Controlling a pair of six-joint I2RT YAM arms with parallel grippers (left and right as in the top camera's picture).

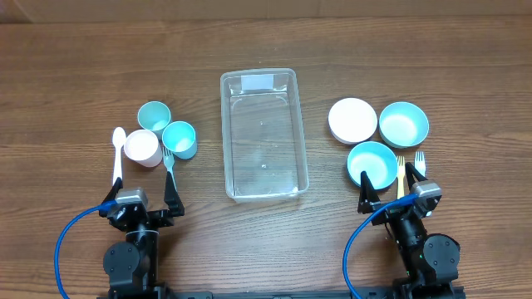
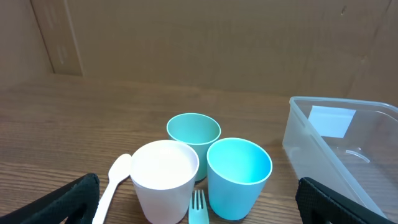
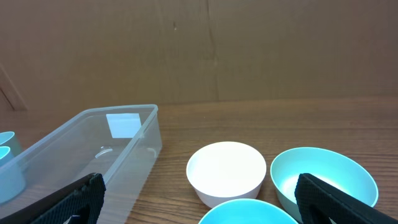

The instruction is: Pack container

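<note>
The clear plastic container [image 1: 263, 137] lies empty at the table's middle; it also shows in the left wrist view [image 2: 339, 155] and the right wrist view [image 3: 93, 152]. Left of it stand a white cup [image 1: 142, 149] and two teal cups [image 1: 154, 115] [image 1: 179, 139], with a white spoon [image 1: 117, 155] and a teal fork [image 1: 169, 163]. Right of it sit a white bowl [image 1: 352, 120] and two teal bowls [image 1: 403, 123] [image 1: 371, 163], with a yellow fork [image 1: 400, 174] and a light blue fork [image 1: 420, 162]. My left gripper [image 1: 140, 198] and right gripper [image 1: 397, 194] are open and empty near the front edge.
A cardboard wall [image 2: 199, 43] stands behind the table. Blue cables [image 1: 71, 241] loop beside each arm base at the front edge.
</note>
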